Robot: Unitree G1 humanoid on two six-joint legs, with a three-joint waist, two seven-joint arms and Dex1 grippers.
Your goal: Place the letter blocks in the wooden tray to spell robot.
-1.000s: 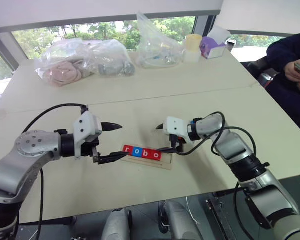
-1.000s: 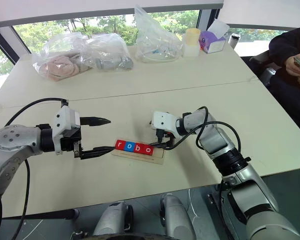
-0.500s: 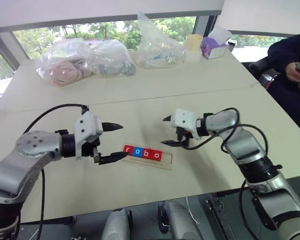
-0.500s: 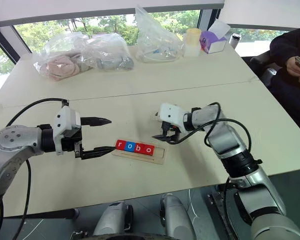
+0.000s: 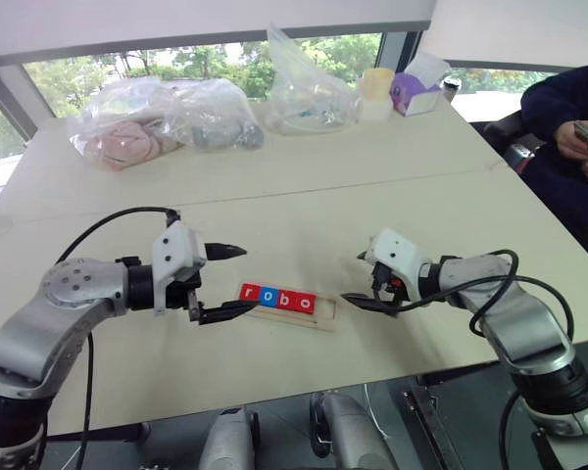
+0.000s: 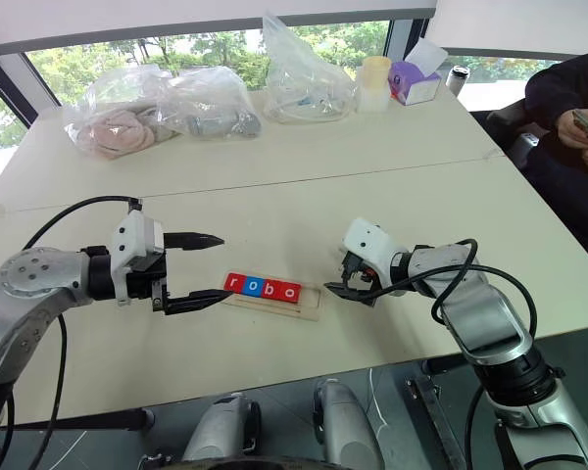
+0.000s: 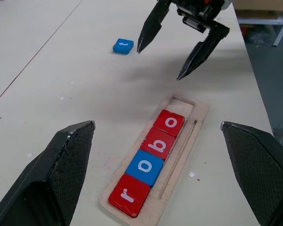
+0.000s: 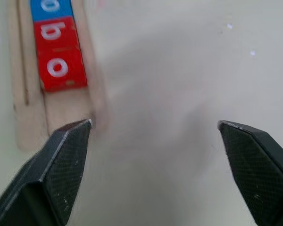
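Four letter blocks (image 7: 151, 162) spelling "robo" are sitting in the wooden tray (image 7: 194, 117); its last slot is lying bare. A blue block (image 7: 123, 45) is resting apart on the surface (image 5: 304, 206). The left end effector (image 5: 230, 282) and right end effector (image 5: 357, 278) are hovering wide open, empty, flanking the tray.

**Where my four cameras look**

My two head eyes look forward and down from above the bench (image 5: 304, 206), well back, taking in nearly the same stretch. My left wrist camera looks along my left fingers (image 7: 61, 169), close over the wooden tray (image 7: 188, 141) between them. My right wrist camera sits nearer still, sharing that tray's open end beside my right fingers (image 8: 61, 165).
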